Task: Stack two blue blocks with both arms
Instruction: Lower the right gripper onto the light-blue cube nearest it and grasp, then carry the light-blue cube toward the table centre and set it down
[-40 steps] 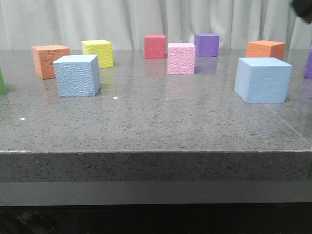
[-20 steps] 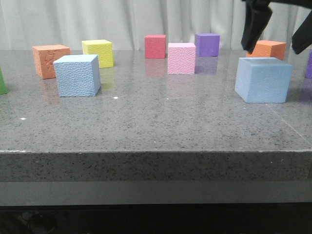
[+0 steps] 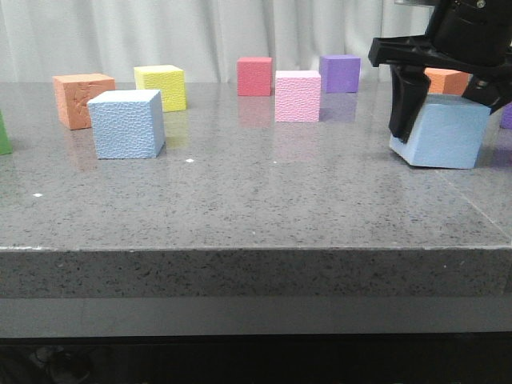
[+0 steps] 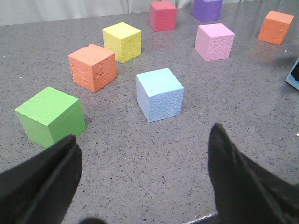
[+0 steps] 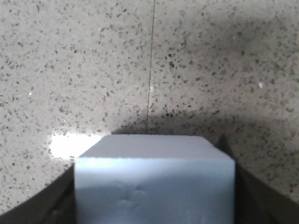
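Observation:
One blue block [image 3: 126, 124] stands on the grey table at the left; it also shows in the left wrist view [image 4: 160, 93]. The other blue block [image 3: 448, 136] is at the right, slightly tilted, between the fingers of my right gripper [image 3: 444, 128]. In the right wrist view this block [image 5: 154, 182] fills the gap of the right gripper [image 5: 154, 191], with a dark finger against each side. My left gripper [image 4: 144, 133] is open and empty, above the table short of the left blue block. It is out of the front view.
Other cubes stand on the table: green [image 4: 50, 115], orange [image 3: 83, 100], yellow [image 3: 160, 86], red [image 3: 254, 76], pink [image 3: 298, 96], purple [image 3: 339, 74] and a second orange [image 3: 445, 80] behind the right arm. The table's front edge [image 3: 256, 250] runs across the view.
My right gripper came down from above the right blue block and closed around it. The block shifted slightly right and tilted. The left blue block has not moved.

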Available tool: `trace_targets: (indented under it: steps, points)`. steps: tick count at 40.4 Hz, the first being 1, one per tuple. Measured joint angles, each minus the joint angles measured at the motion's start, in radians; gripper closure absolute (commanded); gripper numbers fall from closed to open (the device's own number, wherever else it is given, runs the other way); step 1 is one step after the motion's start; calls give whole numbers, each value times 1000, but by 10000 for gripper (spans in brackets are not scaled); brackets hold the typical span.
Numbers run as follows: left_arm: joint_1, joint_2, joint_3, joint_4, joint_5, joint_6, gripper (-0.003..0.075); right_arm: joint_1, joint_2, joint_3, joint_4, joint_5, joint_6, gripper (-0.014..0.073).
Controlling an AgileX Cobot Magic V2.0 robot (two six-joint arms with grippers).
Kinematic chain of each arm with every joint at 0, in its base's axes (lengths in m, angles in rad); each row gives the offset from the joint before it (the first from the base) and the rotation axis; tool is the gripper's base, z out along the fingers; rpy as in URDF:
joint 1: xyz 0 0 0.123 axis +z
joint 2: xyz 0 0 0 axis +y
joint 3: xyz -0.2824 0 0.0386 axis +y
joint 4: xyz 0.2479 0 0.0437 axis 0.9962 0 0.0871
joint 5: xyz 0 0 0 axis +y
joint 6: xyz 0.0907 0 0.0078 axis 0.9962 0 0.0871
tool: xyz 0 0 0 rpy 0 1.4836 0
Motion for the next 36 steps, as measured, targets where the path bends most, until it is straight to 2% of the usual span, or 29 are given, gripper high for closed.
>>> trace_targets:
  steps: [7,12,22,29,36]
  points:
    - [0,0,0,0,0,0,174,12,-2,-12,-2,24,-34,274]
    - [0,0,0,0,-11,0,174,54,-2,-72,-4,61,-144,274]
    - [0,0,0,0,-37,0,174,167,4,-220,33,95,-588,274]
    - [0,0,0,0,-53,0,174,198,95,-342,160,257,-928,274]
    - [0,0,0,0,-53,0,174,201,225,-470,239,375,-1130,274]
